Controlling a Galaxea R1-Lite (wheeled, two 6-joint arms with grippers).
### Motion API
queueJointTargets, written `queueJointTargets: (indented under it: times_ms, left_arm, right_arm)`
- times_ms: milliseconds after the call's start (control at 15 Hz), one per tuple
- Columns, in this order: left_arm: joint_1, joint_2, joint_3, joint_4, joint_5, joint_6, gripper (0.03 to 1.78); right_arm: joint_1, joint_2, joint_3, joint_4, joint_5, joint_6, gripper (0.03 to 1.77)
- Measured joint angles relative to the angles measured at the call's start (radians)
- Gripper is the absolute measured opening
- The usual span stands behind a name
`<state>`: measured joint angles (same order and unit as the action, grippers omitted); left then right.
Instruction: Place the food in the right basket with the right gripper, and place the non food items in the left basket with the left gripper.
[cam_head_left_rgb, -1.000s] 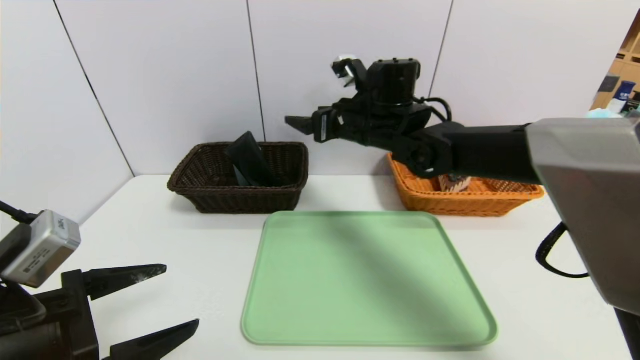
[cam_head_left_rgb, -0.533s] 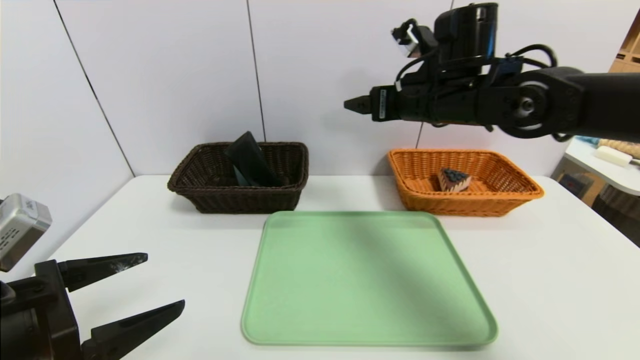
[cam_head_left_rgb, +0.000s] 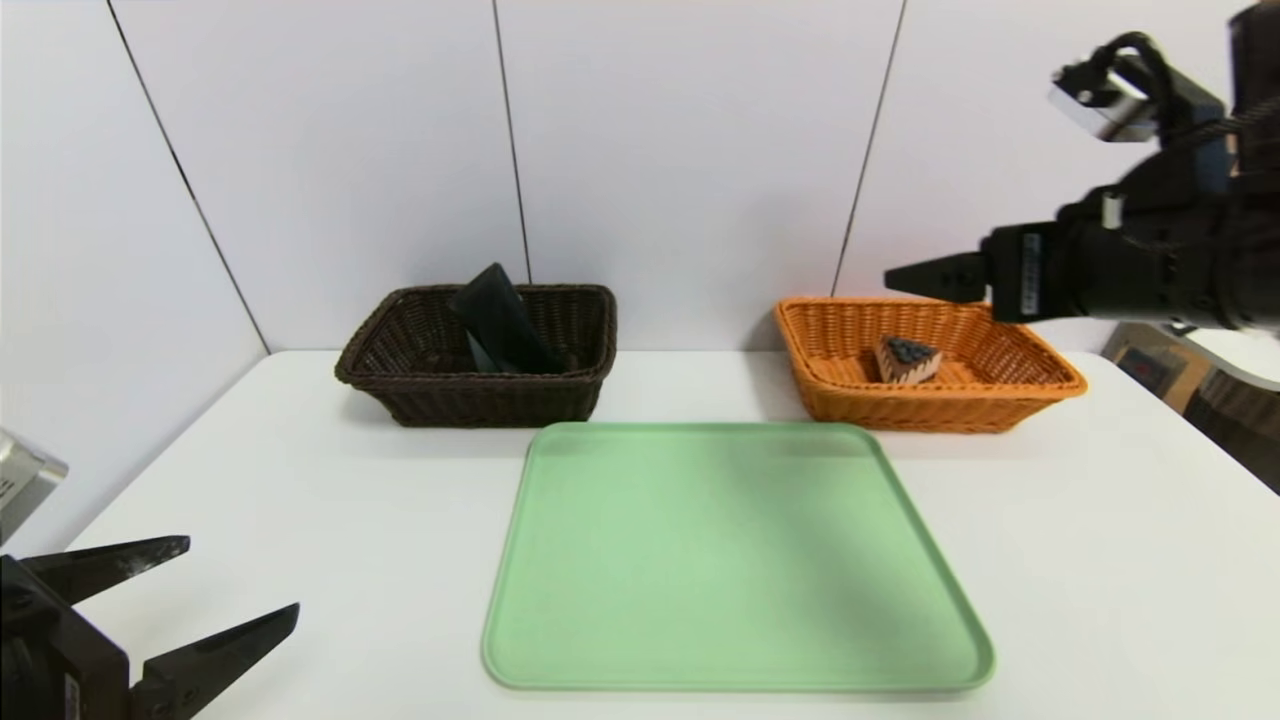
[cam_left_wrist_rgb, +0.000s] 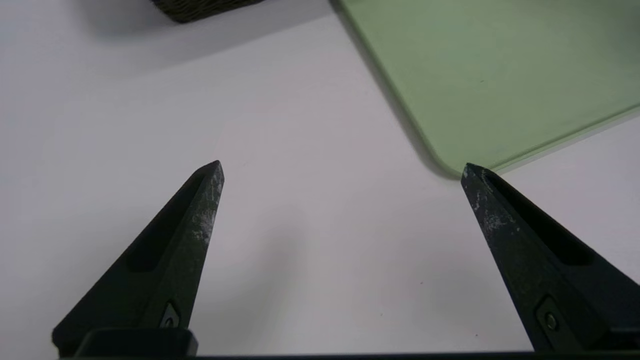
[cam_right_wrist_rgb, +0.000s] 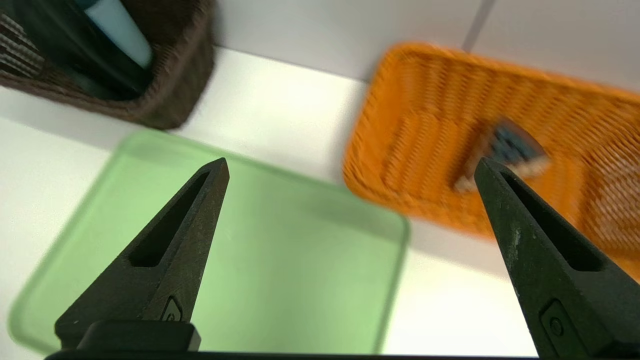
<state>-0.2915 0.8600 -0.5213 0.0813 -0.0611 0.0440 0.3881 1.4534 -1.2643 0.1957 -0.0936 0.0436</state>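
Nearest the robot, the left tool (cam_head_left_rgb: 190, 590) sits low at the near left corner of the white surface (cam_head_left_rgb: 1080, 560), its two black fingers (cam_left_wrist_rgb: 190, 235) spread wide and empty, beside the near left corner of the green tray (cam_head_left_rgb: 735, 560). The tray lies flat in the middle of the surface with nothing on it.

Beyond the tray's far edge stand two wicker baskets, well apart. The dark brown basket (cam_head_left_rgb: 480, 395) on the left holds a flat black item (cam_head_left_rgb: 500, 320) that leans tilted against the basket's back wall, its long axis rising up and toward the left; a pale strip shows along it in the right wrist view.

The orange basket (cam_head_left_rgb: 930, 405) on the right holds a wedge of cake (cam_head_left_rgb: 907, 360), brown-sided with a dark topping, lying on the basket floor near the middle with its narrow tip toward the left. The right tool (cam_right_wrist_rgb: 350, 170) hangs in the air above and to the right of this basket, clear of the cake, fingers released wide and holding nothing, aimed leftward and slightly down.
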Motion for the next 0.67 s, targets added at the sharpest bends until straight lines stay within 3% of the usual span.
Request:
queueJointTargets:
  times_ms: [267, 667]
  left_arm:
    - [0.0, -0.102, 0.023, 0.101, 0.097, 0.001, 1.69]
    - [0.049, -0.246, 0.086, 0.161, 0.109, 0.03, 1.69]
  right_arm:
    - [-0.009, -0.292, 0.252, 0.039, -0.057, -0.001, 1.69]
    - [-0.095, -0.615, 0.507, 0.066, -0.065, -0.006, 1.69]
